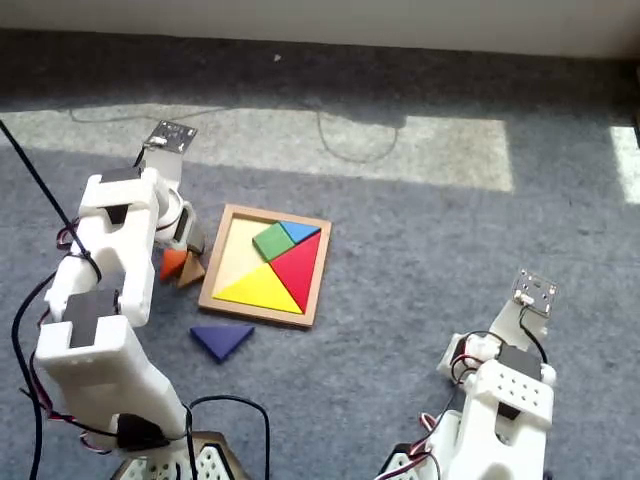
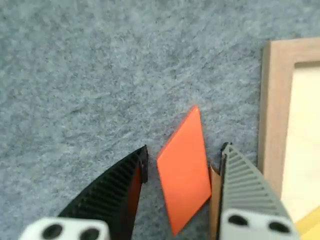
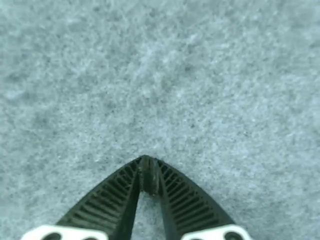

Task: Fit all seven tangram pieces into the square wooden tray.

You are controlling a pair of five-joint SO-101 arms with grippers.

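Note:
The square wooden tray (image 1: 313, 268) lies mid-table holding a green (image 1: 272, 241), a blue (image 1: 299, 231), a red (image 1: 298, 265) and a yellow piece (image 1: 259, 288); its left part is bare wood. An orange piece (image 1: 172, 262) and a brown piece (image 1: 191, 271) lie just left of the tray, and a dark blue triangle (image 1: 222, 340) lies in front of it. My left gripper (image 2: 182, 150) is open and low over the carpet, its fingers on either side of the orange piece (image 2: 184, 170), beside the tray's rim (image 2: 272, 110). My right gripper (image 3: 148, 161) is shut over bare carpet.
Grey carpet covers the table. The left arm (image 1: 105, 280) stretches along the left side; the right arm (image 1: 500, 390) rests folded at the front right. A cable's thin shadow (image 1: 345, 150) loops on the carpet behind the tray.

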